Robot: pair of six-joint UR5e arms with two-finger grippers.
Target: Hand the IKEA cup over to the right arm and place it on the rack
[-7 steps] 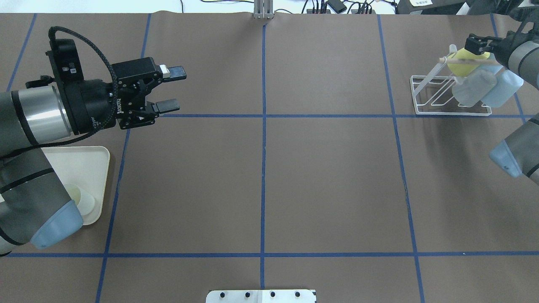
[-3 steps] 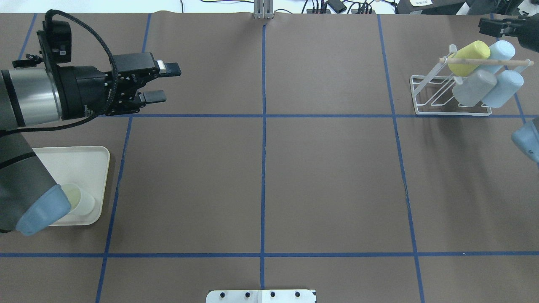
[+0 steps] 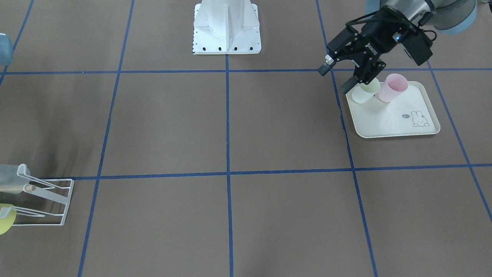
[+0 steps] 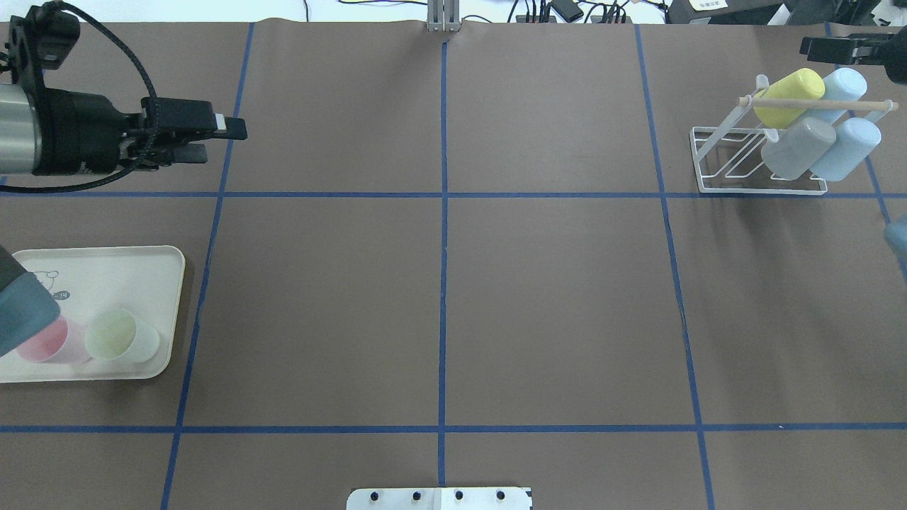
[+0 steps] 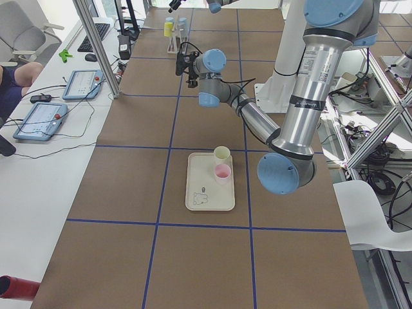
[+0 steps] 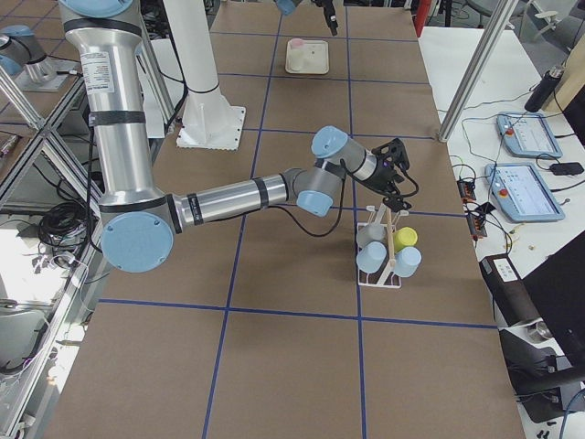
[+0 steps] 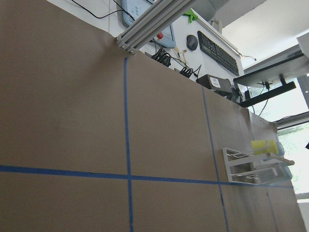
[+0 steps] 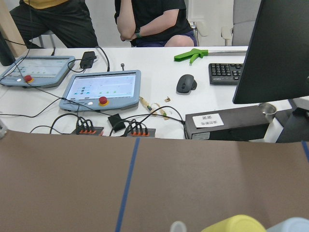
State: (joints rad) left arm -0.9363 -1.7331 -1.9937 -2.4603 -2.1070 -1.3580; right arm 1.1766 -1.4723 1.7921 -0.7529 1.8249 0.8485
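The pale green cup (image 4: 117, 334) stands upright, mouth up, at the tray's (image 4: 127, 273) robot-side corner, beside the pink cup (image 4: 49, 341). The left gripper (image 4: 221, 140), fingers apart and empty, hovers beyond the tray's far edge and belongs to the nearer arm. The rack (image 4: 762, 190) is well apart. The right gripper (image 4: 815, 48) hangs by it, fingers apart.

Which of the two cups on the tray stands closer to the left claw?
The pale green cup; the pink cup beside it stands farther from the left claw.
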